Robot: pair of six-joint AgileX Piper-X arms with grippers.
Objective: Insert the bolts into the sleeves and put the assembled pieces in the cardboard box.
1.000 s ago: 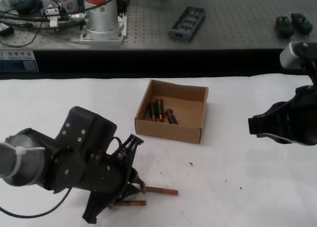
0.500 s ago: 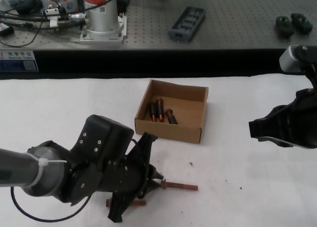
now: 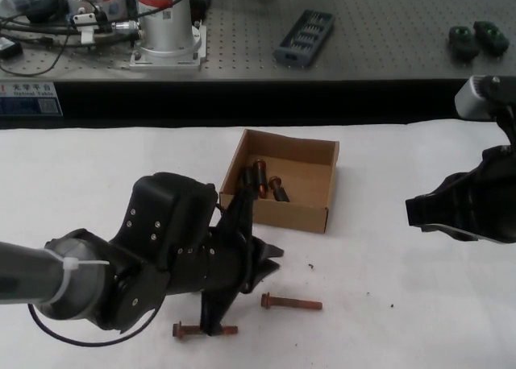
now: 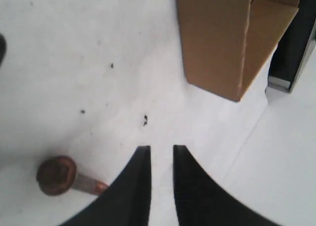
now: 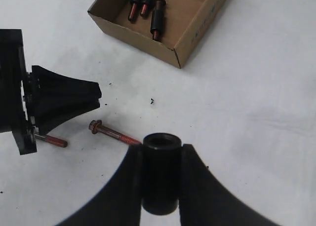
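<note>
Near bolt [image 3: 189, 330]: lies flat on the white sheet [image 3: 379, 321], closest to the near edge. Its head points left, and its shaft runs behind the left arm's body in the high view.
Second bolt [image 3: 292, 303]: a little farther in and well apart from the first. It lies free on the sheet with nothing gripping it. Its head [image 4: 57, 175] sits just beside the left fingers.
Left gripper [image 4: 161, 149]: low over the sheet between the bolts and the box. Fingers are drawn nearly together with a thin slit between them and nothing in it. It points toward the box corner.
Right gripper [image 5: 162, 152]: off to the right side [image 3: 415, 212], clear of the sheet. It is clamped on a black sleeve [image 5: 160, 176], which stands upright between the fingers with its open end up.
Cardboard box [image 3: 274, 212]: mid-bench on the sheet, open at the top, just beyond the left gripper.
Assembled pieces [image 5: 143, 1]: three inside the box, side by side toward its left half. Each has a black sleeve with a copper-coloured bolt showing at the ends.
Perforated table [image 3: 387, 39]: beyond the sheet. It carries a metal post [image 3: 165, 22] at left and a grey rack [image 3: 305, 35] at centre.
</note>
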